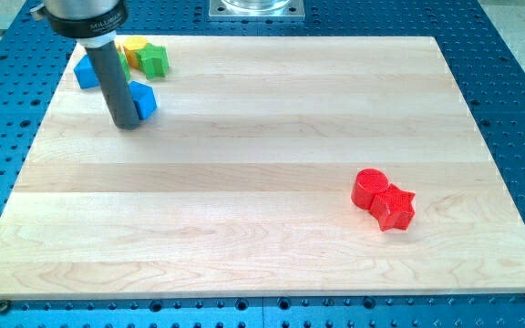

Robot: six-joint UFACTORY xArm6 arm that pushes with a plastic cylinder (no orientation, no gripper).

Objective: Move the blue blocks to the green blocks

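Because my tip (127,124) sits against the left side of the blue block (143,98) near the bench's top-left corner, a push from here looks likely to send that block toward the bench's right edge, past the green star-shaped block (154,59) that lies just above it, rather than onto it. The faceted blue block could also pivot on an edge and slip off the round rod. A second blue block (86,72), partly hidden behind the rod, sits closer to the left edge; its shape I cannot make out. Pushing it toward the green one risks shoving the yellow block (134,47), which touches the green star at the top edge, and scattering the cluster. I can see only one green block clearly.

There is no gripper on this arm, so nothing opens or holds; the rod only touches.

All blocks look like hard, matte moulded plastic with crisp edges. The bench (262,200) is pale, smooth wood in glued strips, which should let blocks slide easily. Toward the bottom-right corner a red cylinder (368,188) and a red star-shaped block (393,209) stand touching, well apart from the rest.
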